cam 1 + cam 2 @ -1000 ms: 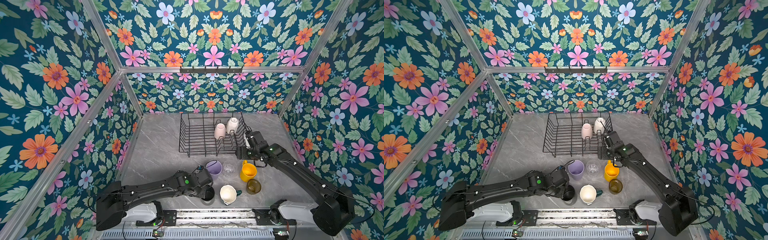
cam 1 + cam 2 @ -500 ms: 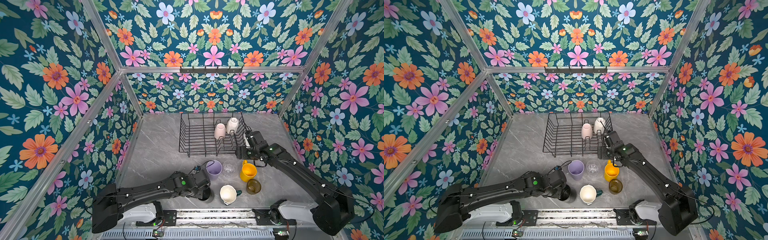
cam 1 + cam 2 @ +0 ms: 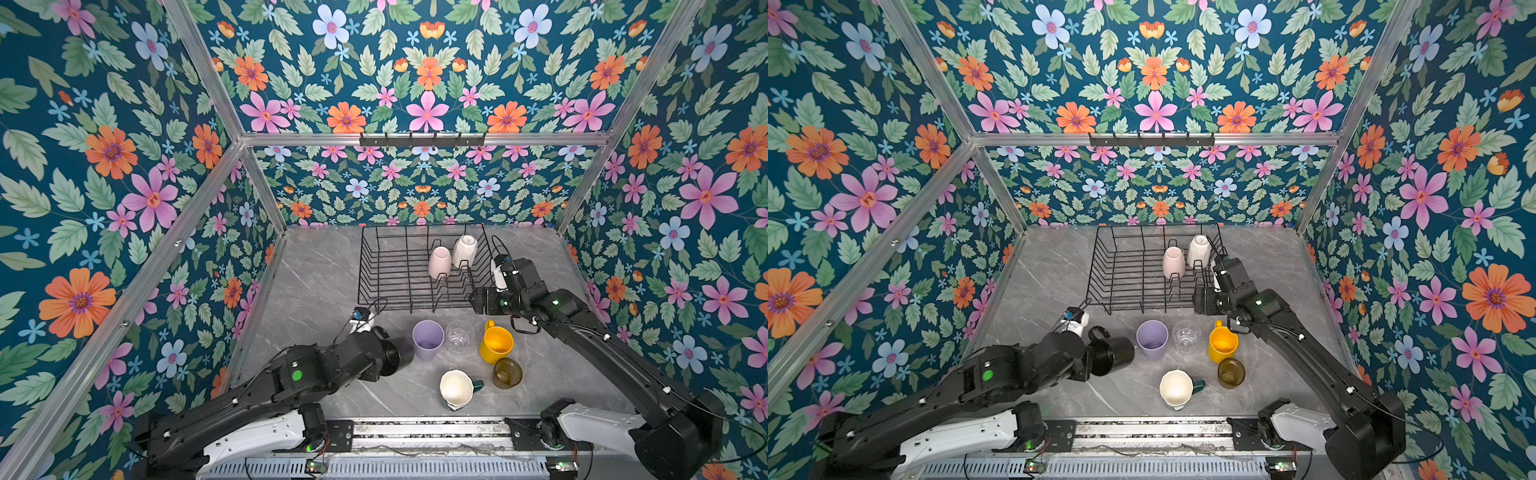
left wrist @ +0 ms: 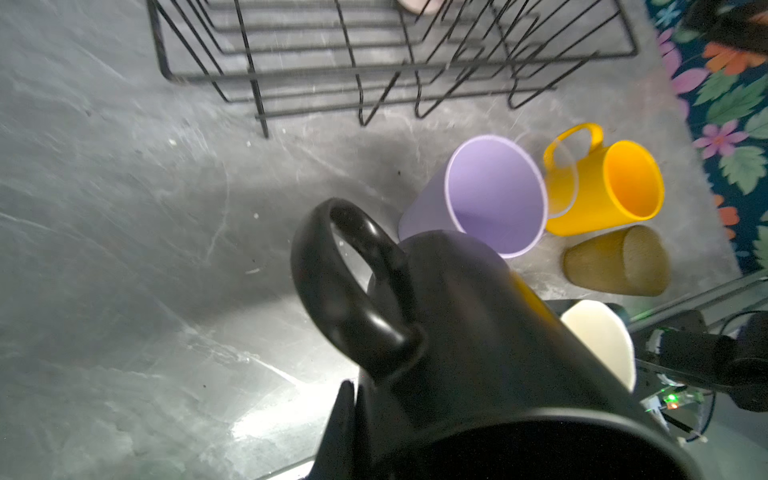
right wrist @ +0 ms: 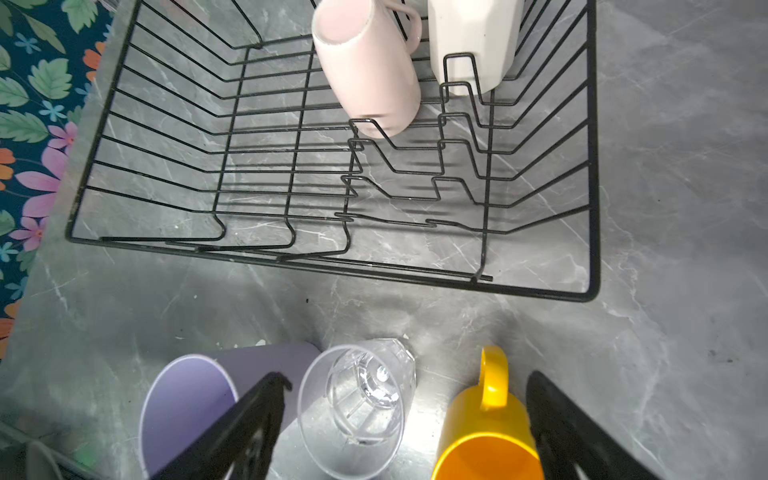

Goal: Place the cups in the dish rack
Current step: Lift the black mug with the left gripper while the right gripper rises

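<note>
Dish rack [image 5: 595, 187]: thin blk wire, semi-gloss. Table [image 5: 685, 208]: grey marble-look, smooth. Black mug [image 4: 478, 332]: glossy. Lilac tumbler [image 4: 494, 195]: matt. Clear glass [image 5: 357, 399]: transparent, shiny.

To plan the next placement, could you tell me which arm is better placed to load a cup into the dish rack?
Probably left: the left gripper is shut on the black mug, near the dish rack. The right gripper is open and holds nothing.

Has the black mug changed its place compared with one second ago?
Yes. The black mug, held by the left gripper, was nearer the front than the lilac tumbler; now it is level with it, on its left.
</note>
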`<state>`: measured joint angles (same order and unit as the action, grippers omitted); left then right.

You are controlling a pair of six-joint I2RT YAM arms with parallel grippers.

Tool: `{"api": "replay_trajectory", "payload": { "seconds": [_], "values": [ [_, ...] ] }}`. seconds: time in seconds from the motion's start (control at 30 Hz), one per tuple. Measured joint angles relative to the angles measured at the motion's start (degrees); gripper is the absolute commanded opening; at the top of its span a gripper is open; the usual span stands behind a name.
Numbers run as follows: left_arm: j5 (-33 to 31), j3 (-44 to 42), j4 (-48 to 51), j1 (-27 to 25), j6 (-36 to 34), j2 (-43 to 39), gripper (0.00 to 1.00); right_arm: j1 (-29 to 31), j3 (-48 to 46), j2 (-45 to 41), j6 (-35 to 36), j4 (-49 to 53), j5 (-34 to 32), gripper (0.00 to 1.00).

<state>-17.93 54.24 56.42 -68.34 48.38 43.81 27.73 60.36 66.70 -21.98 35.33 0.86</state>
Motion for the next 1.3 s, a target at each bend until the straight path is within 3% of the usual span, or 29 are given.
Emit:
{"api": "replay_trajectory", "payload": {
  "seconds": [0.2,0.43,0.73,0.87,0.97,1.13,1.3],
  "values": [
    [-5.86,2.32,1.53,0.02,-6.95,-9.46,0.0,-0.17,-0.15,-2.23,-0.5,-2.4,2.6,0.92],
    [-9.18,-7.1,-13.33,-0.02,-19.21,-18.27,0.0,-2.91,-2.21,-3.91,-2.84,-8.94,14.21,0.92],
    [-7.37,-10.88,-33.88,0.0,-33.14,-12.0,0.0,-10.4,-8.46,-7.65,-10.36,-22.45,32.59,0.92],
    [-5.62,-10.47,-39.17,0.46,-38.12,-8.22,0.0,-11.52,-9.6,-8.37,-12.5,-26.05,37.05,0.92],
    [-2.78,-9.4,-41.99,3.23,-39.95,-6.08,0.0,-11.8,-10.29,-8.68,-13.27,-28.0,39.63,0.92],
    [8.17,-8.24,-45.51,15.67,-39.78,-3.06,0.0,-12.22,-10.62,-8.76,-13.86,-30.03,42.38,0.92],
    [19.47,-8.66,-47.91,24.57,-38.27,-0.68,0.0,-12.85,-10.8,-9.4,-14.01,-31.19,44.59,0.92]
  ]
}}
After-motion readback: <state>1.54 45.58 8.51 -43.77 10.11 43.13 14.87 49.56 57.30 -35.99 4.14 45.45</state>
